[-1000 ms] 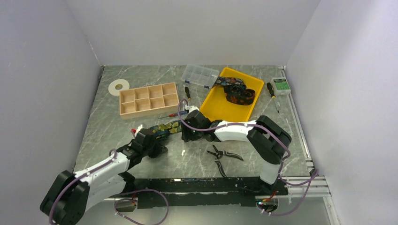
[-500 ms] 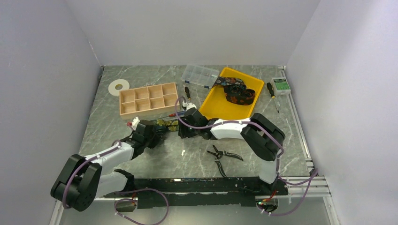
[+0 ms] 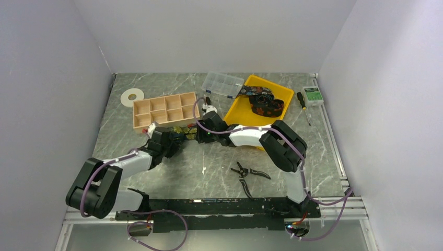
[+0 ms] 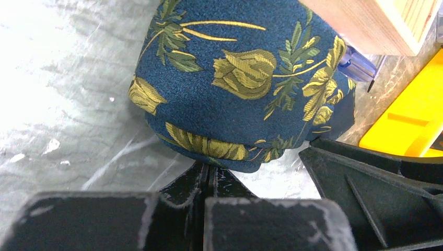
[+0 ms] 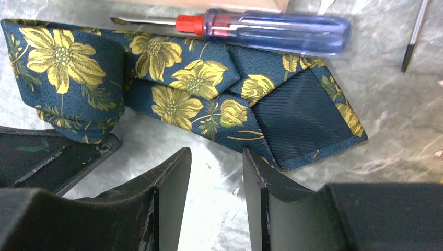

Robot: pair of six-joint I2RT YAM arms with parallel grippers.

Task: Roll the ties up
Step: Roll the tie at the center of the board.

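A navy tie (image 3: 184,134) with yellow flowers lies between my two grippers, close against the wooden organiser (image 3: 166,110). In the left wrist view the tie (image 4: 235,78) is partly coiled, and my left gripper (image 4: 209,170) is shut with its tips under the coil's lower edge. In the right wrist view the tie (image 5: 183,89) shows its coil at the left and its pointed end with dark lining at the right. My right gripper (image 5: 215,157) is open and empty just short of it. A second tie (image 3: 264,102) lies bunched in the yellow tray (image 3: 237,117).
A red and clear-blue screwdriver (image 5: 271,31) lies along the tie's far side. Black-handled pliers (image 3: 249,173) lie near the front. A clear plastic box (image 3: 223,83), a white disc (image 3: 132,97), another screwdriver (image 3: 302,99) and a green box (image 3: 313,94) sit at the back.
Both grippers moved away from the table's front, toward the wooden organiser. The tie went with them and now lies against the organiser's near side.
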